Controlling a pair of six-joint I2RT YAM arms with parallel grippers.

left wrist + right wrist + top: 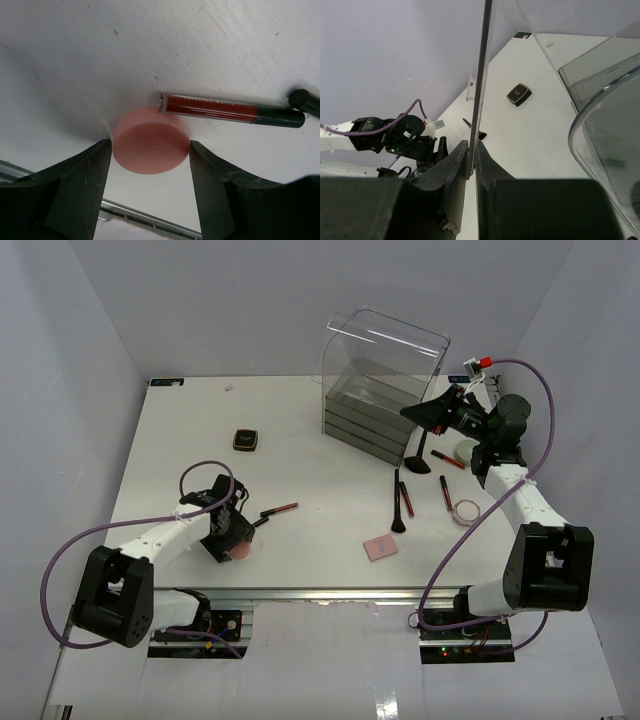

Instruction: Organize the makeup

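One held lid [420, 450], loose brushes [398, 505], one pink compact [150, 147]

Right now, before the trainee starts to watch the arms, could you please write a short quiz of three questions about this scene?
1. True or false: the right fingers are shut on the edge of a clear lid.
2. Which thing lies between the left fingers?
A) small black compact
B) round pink compact
C) flat pink square
3. In the left wrist view, what lies on the table next to the round pink compact?

Key
1. True.
2. B.
3. A red tube with a black cap.
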